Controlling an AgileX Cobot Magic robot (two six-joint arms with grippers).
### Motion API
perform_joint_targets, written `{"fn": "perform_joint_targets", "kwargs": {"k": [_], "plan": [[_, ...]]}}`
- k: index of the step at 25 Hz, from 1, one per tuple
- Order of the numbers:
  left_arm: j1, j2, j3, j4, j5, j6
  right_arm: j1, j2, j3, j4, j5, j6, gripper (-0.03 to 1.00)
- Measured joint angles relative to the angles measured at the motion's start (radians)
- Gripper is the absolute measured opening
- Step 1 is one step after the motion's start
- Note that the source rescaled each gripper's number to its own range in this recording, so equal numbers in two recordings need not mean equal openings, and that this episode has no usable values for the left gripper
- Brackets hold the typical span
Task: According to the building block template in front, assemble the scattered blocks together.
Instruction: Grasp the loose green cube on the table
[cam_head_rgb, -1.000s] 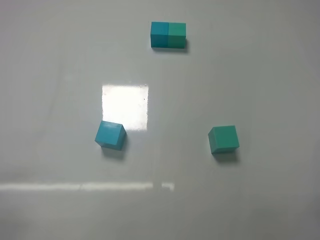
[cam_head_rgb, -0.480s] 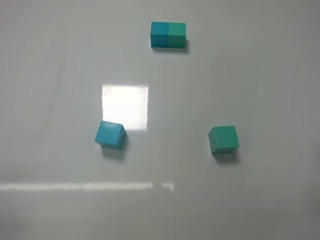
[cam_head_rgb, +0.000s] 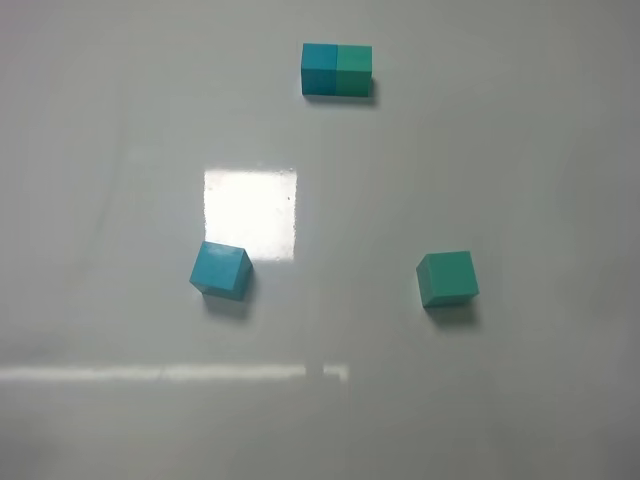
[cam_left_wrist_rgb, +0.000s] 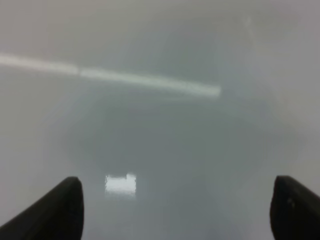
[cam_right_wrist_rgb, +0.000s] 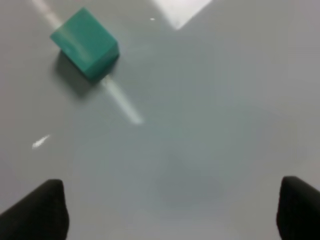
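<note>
The building block template (cam_head_rgb: 337, 70), a bar with a blue left half and a teal-green right half, lies at the far middle of the table. The loose cyan-blue cube (cam_head_rgb: 221, 270) sits at the left, turned at an angle. The loose teal-green cube (cam_head_rgb: 447, 278) sits at the right and also shows in the right wrist view (cam_right_wrist_rgb: 85, 43). Neither gripper shows in the high view. The left gripper (cam_left_wrist_rgb: 177, 210) is open over bare table, with no block in its view. The right gripper (cam_right_wrist_rgb: 172, 215) is open and empty, well apart from the teal-green cube.
The grey table (cam_head_rgb: 520, 150) is glossy. A bright square light reflection (cam_head_rgb: 250, 212) lies just behind the cyan-blue cube, and a thin reflected strip (cam_head_rgb: 170, 373) runs across the front left.
</note>
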Motion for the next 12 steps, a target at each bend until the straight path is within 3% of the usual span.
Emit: {"fn": "perform_joint_targets", "kwargs": {"k": [7,12], "plan": [[0.000,0.000,0.000,0.000,0.000,0.000,0.284,0.249,-0.019,-0.267,0.007,0.018,0.96],[0.000,0.000,0.000,-0.001,0.000,0.000,0.394,0.372,-0.026,-0.360,-0.031,0.033,0.96]]}}
